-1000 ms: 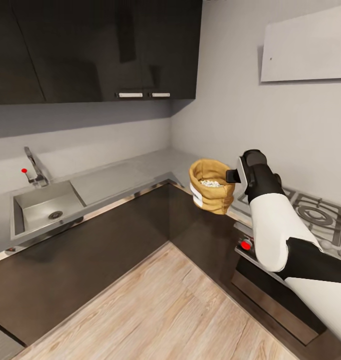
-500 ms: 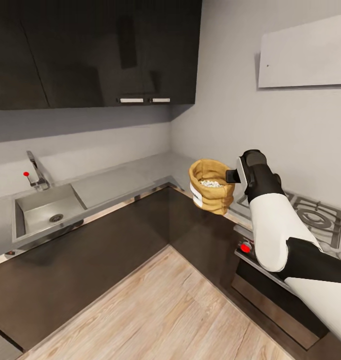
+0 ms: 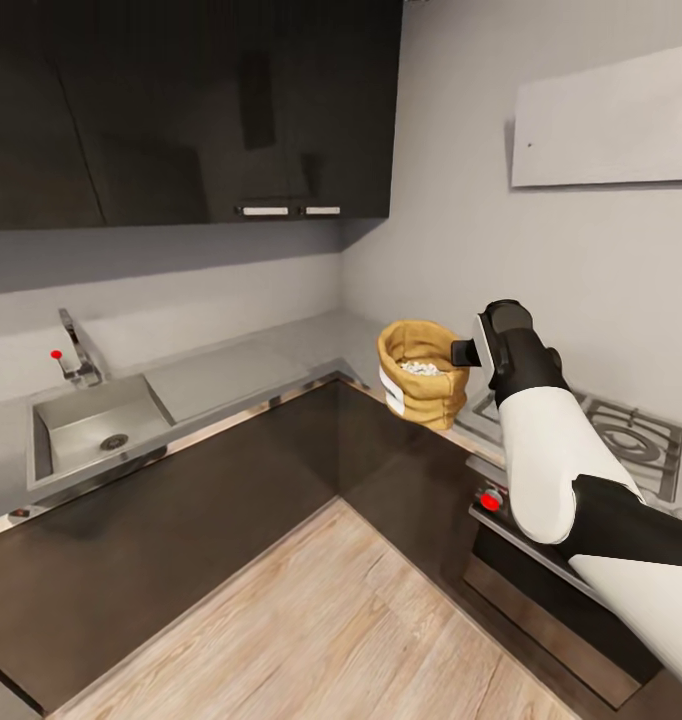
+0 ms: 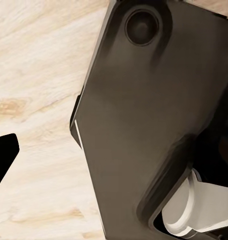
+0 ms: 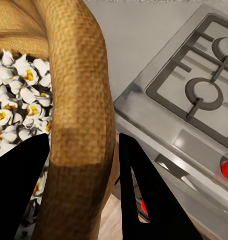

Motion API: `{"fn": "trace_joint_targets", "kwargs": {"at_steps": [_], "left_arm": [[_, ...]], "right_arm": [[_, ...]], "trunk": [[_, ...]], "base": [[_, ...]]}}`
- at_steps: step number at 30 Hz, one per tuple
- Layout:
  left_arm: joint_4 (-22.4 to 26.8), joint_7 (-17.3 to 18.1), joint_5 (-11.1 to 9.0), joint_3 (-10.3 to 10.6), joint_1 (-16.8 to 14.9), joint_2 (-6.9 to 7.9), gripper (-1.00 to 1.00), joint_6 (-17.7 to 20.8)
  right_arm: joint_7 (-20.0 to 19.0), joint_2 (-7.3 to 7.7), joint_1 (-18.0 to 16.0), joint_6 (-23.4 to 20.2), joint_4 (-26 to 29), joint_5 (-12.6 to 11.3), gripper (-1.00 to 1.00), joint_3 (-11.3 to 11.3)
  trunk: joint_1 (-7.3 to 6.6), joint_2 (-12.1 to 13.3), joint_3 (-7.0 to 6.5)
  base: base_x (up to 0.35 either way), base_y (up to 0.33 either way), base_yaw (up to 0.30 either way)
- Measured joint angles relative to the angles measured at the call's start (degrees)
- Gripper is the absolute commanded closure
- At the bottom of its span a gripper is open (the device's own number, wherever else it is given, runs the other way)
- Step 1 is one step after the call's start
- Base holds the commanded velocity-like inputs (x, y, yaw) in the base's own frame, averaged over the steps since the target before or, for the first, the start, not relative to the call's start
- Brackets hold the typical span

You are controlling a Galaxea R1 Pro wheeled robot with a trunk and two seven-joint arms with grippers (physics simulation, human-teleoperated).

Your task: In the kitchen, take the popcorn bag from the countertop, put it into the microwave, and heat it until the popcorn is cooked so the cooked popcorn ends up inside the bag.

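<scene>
My right gripper (image 3: 464, 351) pinches the rolled rim of the popcorn bag (image 3: 418, 374), one finger (image 5: 16, 185) inside against the popcorn (image 5: 16, 102) and the other outside the wall. I hold the bag upright in the air, above the corner of the steel tabletop (image 3: 231, 368) and beside the gas hob (image 3: 621, 430). The sink (image 3: 91, 425) lies well apart. Whether my left gripper is wide or narrow, I cannot tell.
</scene>
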State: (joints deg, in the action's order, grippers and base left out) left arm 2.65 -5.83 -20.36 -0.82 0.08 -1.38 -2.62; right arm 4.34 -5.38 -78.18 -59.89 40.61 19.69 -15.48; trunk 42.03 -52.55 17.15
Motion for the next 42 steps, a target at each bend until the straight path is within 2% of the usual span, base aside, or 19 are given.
{"fn": "trace_joint_targets", "kwargs": {"at_steps": [28,36,42], "left_arm": [[0.00,0.00,0.00,0.01,0.00,-0.01,-1.00,0.00],[0.00,0.01,0.00,-0.08,0.01,0.00,-1.00,0.00],[0.01,0.00,0.01,0.00,0.00,-0.01,-1.00,0.02]], "right_arm": [[-0.24,0.27,0.02,-0.01,-6.71,-0.42,1.00,0.06],[-0.29,0.27,0.02,-0.01,-8.78,-0.50,1.00,0.10],[-0.22,0.29,0.02,-0.03,-9.10,-0.50,1.00,0.12]], "trunk": [[0.00,0.00,-0.22],[0.01,0.01,-0.22],[0.00,0.01,-0.22]], "base": [[-0.001,0.000,0.000],[-0.114,0.000,0.000],[-0.006,0.000,-0.166]]}}
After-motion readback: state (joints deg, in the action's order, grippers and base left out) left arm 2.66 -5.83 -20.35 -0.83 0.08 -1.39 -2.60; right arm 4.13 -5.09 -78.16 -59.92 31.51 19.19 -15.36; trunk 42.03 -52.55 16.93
